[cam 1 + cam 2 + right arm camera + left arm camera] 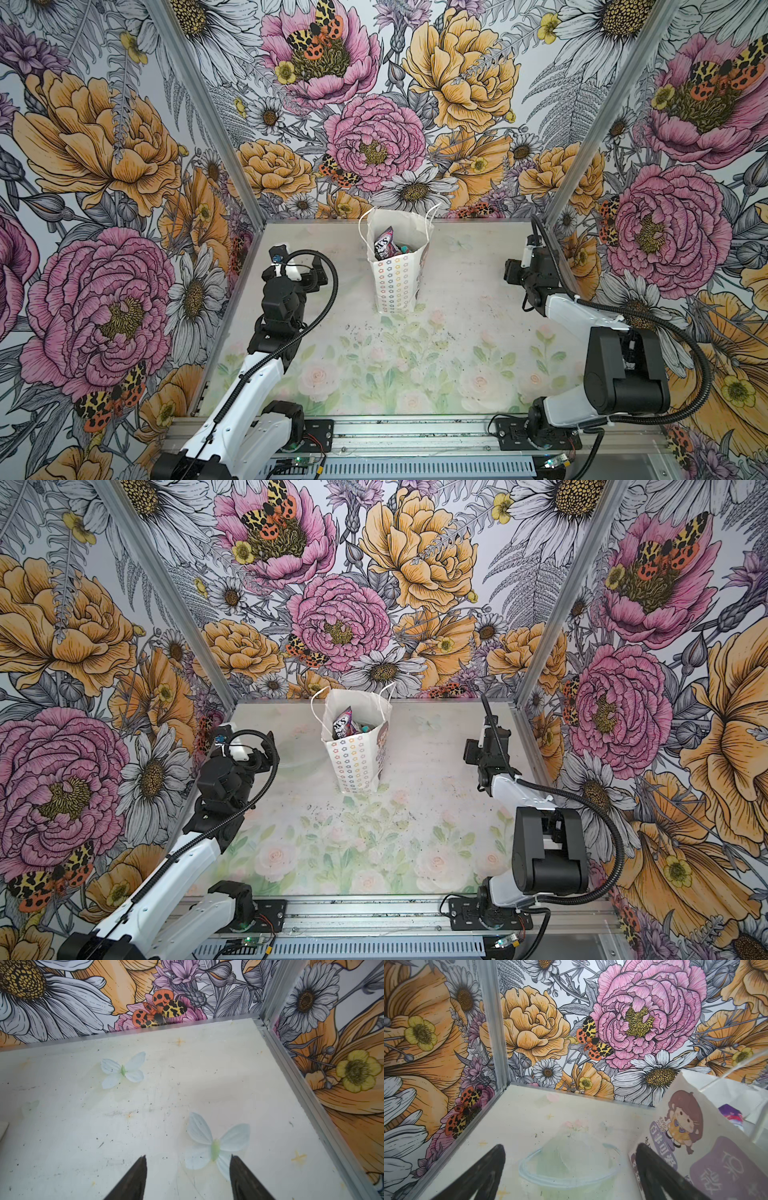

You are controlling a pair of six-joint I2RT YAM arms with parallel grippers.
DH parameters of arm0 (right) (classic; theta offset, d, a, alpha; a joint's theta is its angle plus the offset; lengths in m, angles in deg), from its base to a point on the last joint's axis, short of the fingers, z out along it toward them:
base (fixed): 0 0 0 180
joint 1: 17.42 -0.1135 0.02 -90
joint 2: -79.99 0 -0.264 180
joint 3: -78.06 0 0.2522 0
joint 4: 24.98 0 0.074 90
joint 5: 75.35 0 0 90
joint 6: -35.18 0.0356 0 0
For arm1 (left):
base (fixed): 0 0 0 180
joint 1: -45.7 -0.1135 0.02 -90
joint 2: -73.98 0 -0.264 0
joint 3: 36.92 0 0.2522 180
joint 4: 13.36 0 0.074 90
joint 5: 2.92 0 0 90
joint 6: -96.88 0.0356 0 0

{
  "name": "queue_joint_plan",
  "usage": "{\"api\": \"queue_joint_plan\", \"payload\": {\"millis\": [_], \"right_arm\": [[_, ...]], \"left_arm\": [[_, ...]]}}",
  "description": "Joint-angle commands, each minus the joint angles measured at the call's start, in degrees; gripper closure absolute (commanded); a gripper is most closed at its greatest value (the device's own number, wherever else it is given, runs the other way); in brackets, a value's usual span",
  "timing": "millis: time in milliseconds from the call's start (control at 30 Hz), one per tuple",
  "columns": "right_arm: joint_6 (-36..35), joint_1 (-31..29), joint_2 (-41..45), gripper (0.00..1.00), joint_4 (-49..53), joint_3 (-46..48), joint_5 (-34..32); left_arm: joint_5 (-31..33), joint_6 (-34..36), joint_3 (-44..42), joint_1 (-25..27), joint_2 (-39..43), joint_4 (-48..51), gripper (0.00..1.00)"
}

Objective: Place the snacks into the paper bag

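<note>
At twelve o'clock the paper bag (397, 282) stands holding the snacks (384, 245); left gripper (570, 1147) at nine gapes wide, right gripper (188, 1156) at three partly spread, both empty; packing seems done, next calls for retreat.

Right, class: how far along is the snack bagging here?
Done: the dark purple packet and a teal packet sit inside the upright paper bag. In hand: nothing; left gripper and right gripper are open, empty. Left: no loose packet shows on the table.
</note>
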Motion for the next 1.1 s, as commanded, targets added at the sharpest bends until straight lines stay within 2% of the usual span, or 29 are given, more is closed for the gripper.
{"api": "queue_joint_plan", "payload": {"millis": [0, 167, 300, 433, 667, 800, 867, 933, 1067], "right_arm": [[-2.1, -0.2, 2.1, 0.35, -11.5, 4.4, 0.5], [-4.7, -0.2, 6.1, 0.36, -17.9, 10.6, 2.2], [-3.8, -0.1, 7.6, 0.37, -20.2, 13.6, 1.8], [-2.9, -0.9, 3.4, 0.39, -30.9, 19.7, -1.4], [-3.3, -2.0, -1.3, 0.37, -35.3, 19.5, -5.0], [-3.3, -2.1, -1.4, 0.34, -35.2, 19.7, -5.0], [-3.3, -2.2, -1.4, 0.32, -35.2, 19.7, -5.0], [-3.4, -2.2, -1.4, 0.31, -35.2, 19.7, -5.0], [-4.0, -2.2, -1.8, 0.28, -36.4, 20.2, -3.5]], "left_arm": [[-2.7, 1.7, -3.6, -2.8, 0.6, -7.3, 0.01], [-6.4, 1.5, -9.6, -6.4, -3.0, -16.9, 0.01], [-8.0, 1.7, -11.5, -7.4, -7.7, -21.7, 0.01], [-8.4, 2.6, -12.8, -7.5, -13.3, -26.5, 0.01], [-6.5, 5.9, -15.3, -8.1, -23.6, -37.1, 0.01], [-6.4, 5.9, -18.4, -7.7, -34.6, -52.8, 0.01], [-3.9, 7.2, -19.1, -6.3, -40.8, -62.4, 0.01], [-0.2, 7.4, -20.1, -5.0, -38.6, -60.4, 0.01], [0.5, 7.6, -17.3, -4.8, -38.9, -56.0, 0.01]]}}
